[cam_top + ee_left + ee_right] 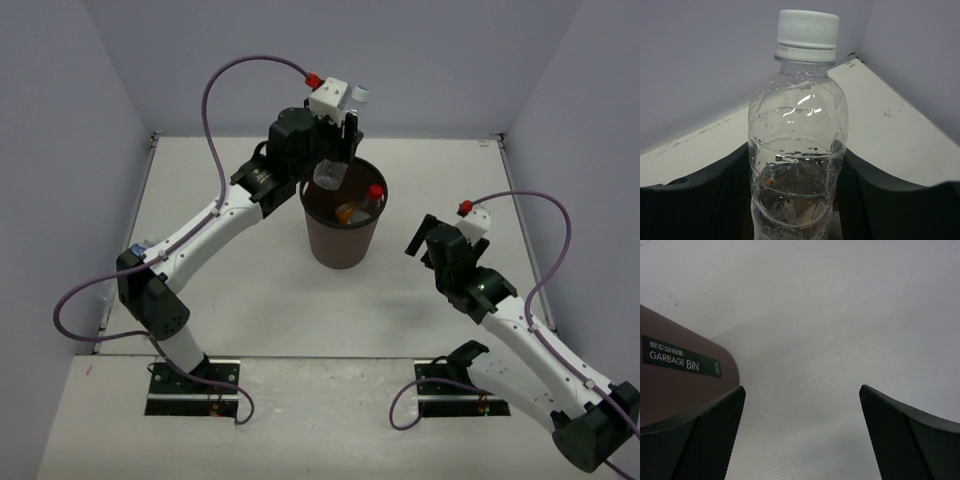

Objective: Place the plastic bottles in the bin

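Release wants care: the clear bottle point(797, 150), pinched in the jaws of the left arm point(215, 215), hangs over the far rim of the bin point(343, 248) — better to centre it above the mouth before opening. Right arm point(480, 290) sits low beside the bin, jaws wide, empty.

Robotics lab, a closed test cell. White worktop point(250, 300) boxed in by plain pale walls point(420, 70) on three sides. Left arm point(200, 235) and right arm point(525, 335) bolted on black base plates point(195, 385) at the near edge. Purple cables point(215, 90) loop off each arm. Brown bin point(340, 245), printed "GARBAGE BIN", stands mid-worktop.
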